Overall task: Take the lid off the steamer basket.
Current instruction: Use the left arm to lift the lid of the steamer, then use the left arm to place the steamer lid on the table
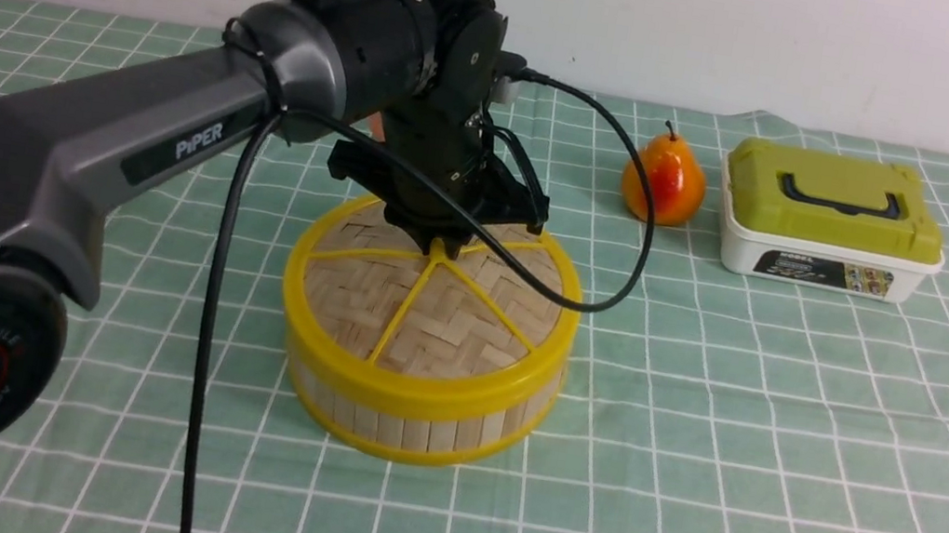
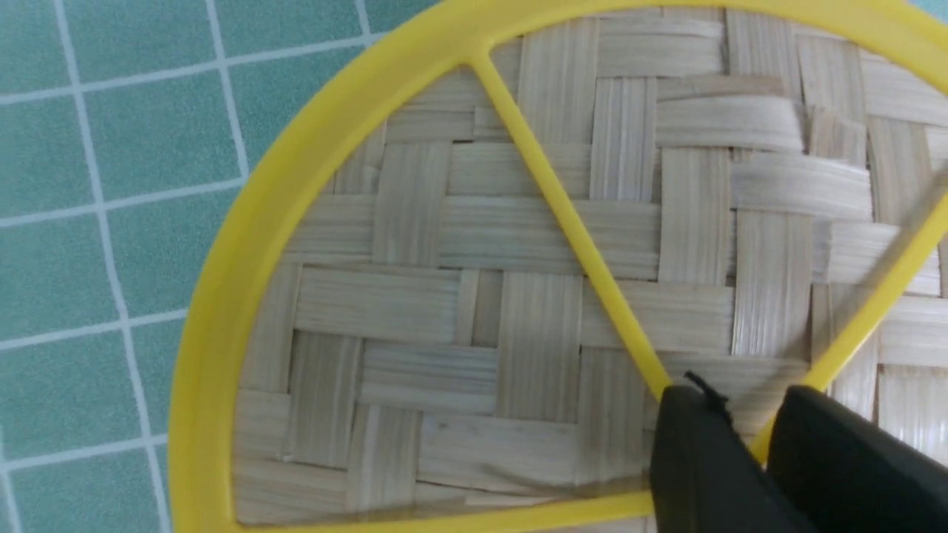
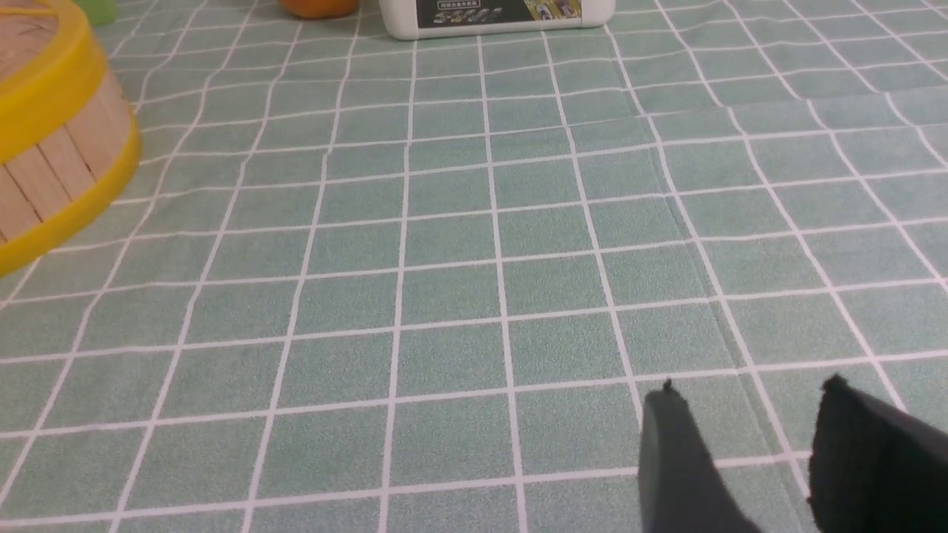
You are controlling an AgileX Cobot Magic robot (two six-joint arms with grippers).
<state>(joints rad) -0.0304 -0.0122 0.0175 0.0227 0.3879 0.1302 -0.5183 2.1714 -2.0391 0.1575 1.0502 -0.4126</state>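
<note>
Yellow-rimmed woven bamboo made up the round lid (image 1: pixel 464 336), which sat on the steamer basket (image 1: pixel 415 432) left of centre in the front view. Gripping the lid's centre knob (image 1: pixel 437 252) looked like the step in hand. The left pincer (image 1: pixel 445 246) reached down over the middle of the lid, its narrowly parted tips at the knob; whether they had a firm hold could not be told. The right pincer (image 3: pixel 752 383) stood open with nothing between its fingers, well apart from the basket. A secure pinch, then a straight, level lift, seemed called for.
</note>
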